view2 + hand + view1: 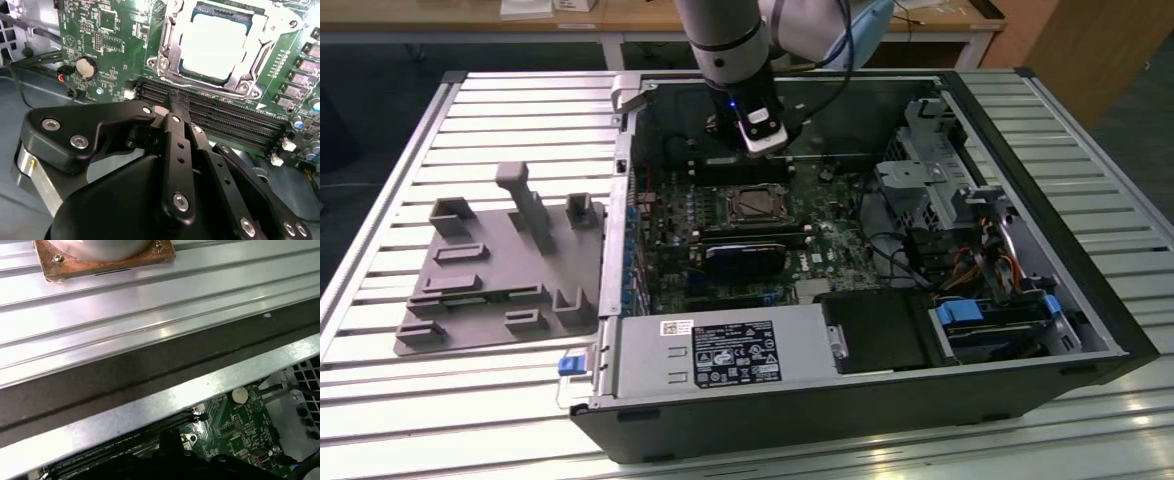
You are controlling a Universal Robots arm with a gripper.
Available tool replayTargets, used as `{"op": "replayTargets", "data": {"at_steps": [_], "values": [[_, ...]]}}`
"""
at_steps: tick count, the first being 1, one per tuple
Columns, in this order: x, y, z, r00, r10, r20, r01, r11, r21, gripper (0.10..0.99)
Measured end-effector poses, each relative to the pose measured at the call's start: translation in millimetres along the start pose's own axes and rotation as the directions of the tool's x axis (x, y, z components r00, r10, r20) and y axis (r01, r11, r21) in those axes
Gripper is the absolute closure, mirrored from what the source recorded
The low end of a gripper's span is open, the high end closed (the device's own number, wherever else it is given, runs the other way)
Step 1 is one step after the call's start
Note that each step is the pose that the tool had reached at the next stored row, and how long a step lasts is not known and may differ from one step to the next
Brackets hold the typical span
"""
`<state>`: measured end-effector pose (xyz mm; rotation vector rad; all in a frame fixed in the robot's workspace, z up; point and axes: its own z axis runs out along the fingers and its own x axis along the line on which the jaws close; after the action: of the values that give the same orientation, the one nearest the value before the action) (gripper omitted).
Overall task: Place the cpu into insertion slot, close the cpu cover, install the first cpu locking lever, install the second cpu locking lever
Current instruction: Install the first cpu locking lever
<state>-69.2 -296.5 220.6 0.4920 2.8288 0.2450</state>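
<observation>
The cpu [215, 45] lies flat in the insertion slot [757, 205], its pale metal top showing through the cut-out of the cpu cover [170, 50], which is down around it. A thin metal rod [205, 81] runs along the cover's edge on the gripper's side. My gripper [175, 107] is shut with nothing in it. Its black fingertips hover over the long black memory slots [225, 120] just beside the socket. In the exterior view the gripper [758, 140] hangs inside the open computer case, just behind the socket.
A grey fixture block [494, 270] lies on the slatted table at the exterior view's left. Inside the case are a power supply [720, 355] in front, a drive cage [934, 180] with cables at the right, and a coin battery [86, 67]. The case rim [200, 390] runs close by.
</observation>
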Motion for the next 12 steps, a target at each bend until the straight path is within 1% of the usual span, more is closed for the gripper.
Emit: {"op": "replayTargets", "data": {"at_steps": [4, 5, 6, 7, 8, 10, 12], "values": [[0.0, 0.0, -0.1, 1.0, 0.0, 0.0, 0.0, 1.0, 0.001, 0.984], [-0.4, 0.1, 0.1, 1.0, 0.0, -0.0027, 0.0, 1.0, 0.002, 0.984], [-1.1, 0.3, 0.4, 0.9999, 0.001, -0.0114, -0.001, 1.0, 0.006, 0.984], [-2.8, 0.7, 1.2, 0.9994, 0.004, -0.0352, -0.003, 0.9998, 0.019, 0.984], [-4.5, 0.5, 1.8, 0.9986, 0.007, -0.0516, -0.005, 0.9995, 0.03, 0.984], [-5.5, -0.5, 1.7, 0.9985, 0.007, -0.054, -0.006, 0.9994, 0.034, 0.984], [-6.3, -1.9, 1.7, 0.9985, 0.008, -0.0537, -0.006, 0.9993, 0.037, 0.984]]}}
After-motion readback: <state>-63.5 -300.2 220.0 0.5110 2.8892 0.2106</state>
